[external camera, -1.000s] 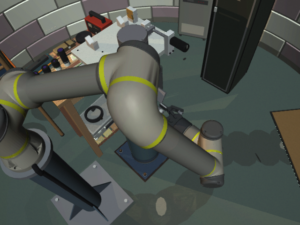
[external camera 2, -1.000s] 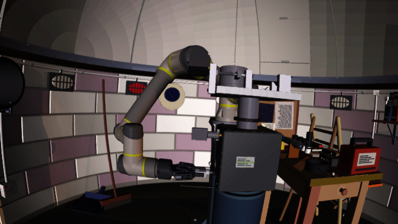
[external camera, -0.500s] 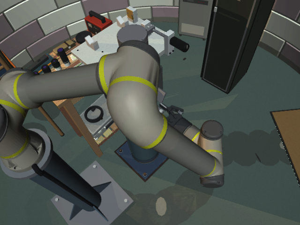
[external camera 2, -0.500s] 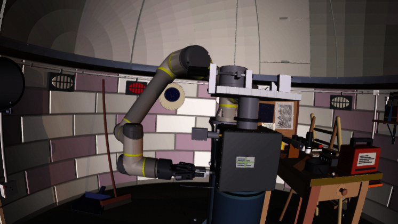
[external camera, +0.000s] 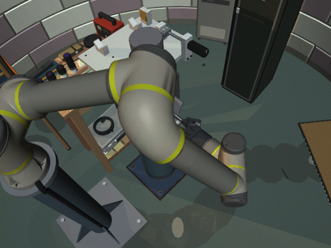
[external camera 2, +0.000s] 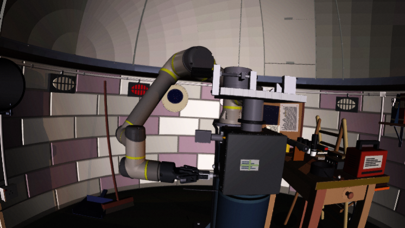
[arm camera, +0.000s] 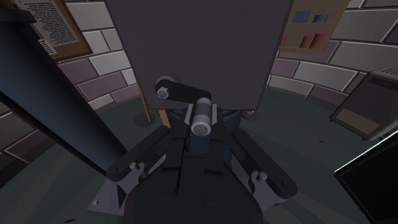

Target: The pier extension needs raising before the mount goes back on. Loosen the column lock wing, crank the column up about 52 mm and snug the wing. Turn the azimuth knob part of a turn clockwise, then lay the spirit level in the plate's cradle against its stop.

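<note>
My gripper [arm camera: 201, 115] [external camera 2: 208, 175] [external camera: 178, 120] reaches level at the low left side of the dark pier housing [external camera 2: 252, 162]. The grey crank handle grip [arm camera: 201, 118] sits clamped in my closed fingers, at the end of the black crank arm [arm camera: 182, 91] pivoting on a hex bolt [arm camera: 162, 93]. The grey column [external camera 2: 251, 113] rises from the housing to the white top plate [external camera 2: 260, 95] [external camera: 125, 48]. The black azimuth knob [external camera: 197, 48] sticks out at the plate's edge. A grey lock wing [external camera 2: 203, 136] projects from the housing's upper left. The orange-faced stop block [external camera: 144, 15] stands at the plate's far end.
A tall black cabinet [external camera: 256, 45] stands right of the pier and a grey unit [external camera: 215, 20] behind it. A wooden table [external camera 2: 337, 175] with a red case [external camera 2: 365, 158] and eyepieces crowds the other side. My own dark pedestal leans close on my left.
</note>
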Available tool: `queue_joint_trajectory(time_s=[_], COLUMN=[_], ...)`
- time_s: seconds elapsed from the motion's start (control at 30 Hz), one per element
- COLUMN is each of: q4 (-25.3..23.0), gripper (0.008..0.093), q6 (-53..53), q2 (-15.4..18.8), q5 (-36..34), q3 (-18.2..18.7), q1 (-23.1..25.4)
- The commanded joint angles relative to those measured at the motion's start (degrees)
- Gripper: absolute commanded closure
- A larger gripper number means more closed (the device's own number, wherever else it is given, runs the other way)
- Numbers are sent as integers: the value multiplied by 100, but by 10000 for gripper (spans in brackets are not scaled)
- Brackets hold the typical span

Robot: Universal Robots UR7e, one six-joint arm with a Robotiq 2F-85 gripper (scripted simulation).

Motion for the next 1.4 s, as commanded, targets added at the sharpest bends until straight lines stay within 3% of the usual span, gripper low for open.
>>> queue_joint_trajectory(time_s=[0.0,0.23,1.37], q4=[3,3,106], gripper=[794,934,934], q6=[0,0,0], q2=[-6,-6,-206], q5=[-1,-1,13], q3=[0,0,96], q1=[1,1,15])
